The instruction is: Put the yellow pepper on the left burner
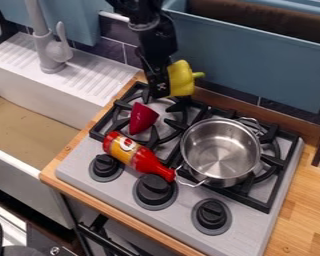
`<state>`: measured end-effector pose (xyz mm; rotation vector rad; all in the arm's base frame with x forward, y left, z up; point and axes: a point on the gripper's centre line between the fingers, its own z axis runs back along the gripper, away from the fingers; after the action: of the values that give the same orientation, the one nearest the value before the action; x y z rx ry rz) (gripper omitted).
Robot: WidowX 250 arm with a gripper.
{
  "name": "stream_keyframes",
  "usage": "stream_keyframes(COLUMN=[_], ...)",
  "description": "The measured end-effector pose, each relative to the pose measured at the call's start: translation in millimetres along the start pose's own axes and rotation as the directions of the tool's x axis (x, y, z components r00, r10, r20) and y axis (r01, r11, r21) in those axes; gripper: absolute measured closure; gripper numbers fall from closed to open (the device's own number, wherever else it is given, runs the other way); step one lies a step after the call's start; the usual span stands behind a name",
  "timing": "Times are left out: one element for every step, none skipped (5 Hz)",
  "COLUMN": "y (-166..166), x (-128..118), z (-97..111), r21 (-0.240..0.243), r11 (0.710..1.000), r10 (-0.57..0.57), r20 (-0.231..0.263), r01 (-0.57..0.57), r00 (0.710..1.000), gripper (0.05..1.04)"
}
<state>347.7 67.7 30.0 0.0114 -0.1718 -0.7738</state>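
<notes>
1. Three black knobs (154, 189) line the stove's (183, 226) front, 5 to 8 o'clock in view.
2. A red-and-yellow bottle (137, 156) lies at 7.
3. A steel pot (221, 149) sits on the right burner, 4 o'clock.
4. A red cone-shaped piece (142, 118) rests on the left burner, 10 o'clock.
5. Toward 12, the gripper (167, 93) grips the yellow pepper (182, 78) above the stove's back.

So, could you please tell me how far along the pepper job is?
The pick-up looks done: the yellow pepper is in the gripper, apparently held up over the back of the left burner. What seems left is lowering it onto that burner and letting go, probably beside the dark red piece that lies there.
</notes>
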Motion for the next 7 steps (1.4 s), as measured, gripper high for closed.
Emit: stream_keyframes(y=[-1.7,-2.3,-7.0,-8.8,-4.5,-3.5,-2.8], x=[3.8,3.5,-1.0,-5.4,-5.2,-5.7,-1.5], z=[-8.5,-11.3,-11.1,-13.4,-12.1,-9.9,-5.6], r21=[0.016,0.025,-0.007,-0.029,-0.021,-0.022,-0.036], r11=[1.0,1.0,1.0,1.0,1.0,0.999,0.999], r10=[0.007,0.006,-0.001,-0.01,0.0,0.024,0.021], r20=[-0.023,-0.038,-0.063,-0.1,-0.113,-0.129,-0.119], r01=[-0.007,-0.005,0.0,0.007,-0.002,-0.027,-0.026], r00=[1.0,0.999,0.998,0.995,0.994,0.991,0.993], gripper=[0.344,0.344,0.344,0.277,0.087,0.084,0.084])
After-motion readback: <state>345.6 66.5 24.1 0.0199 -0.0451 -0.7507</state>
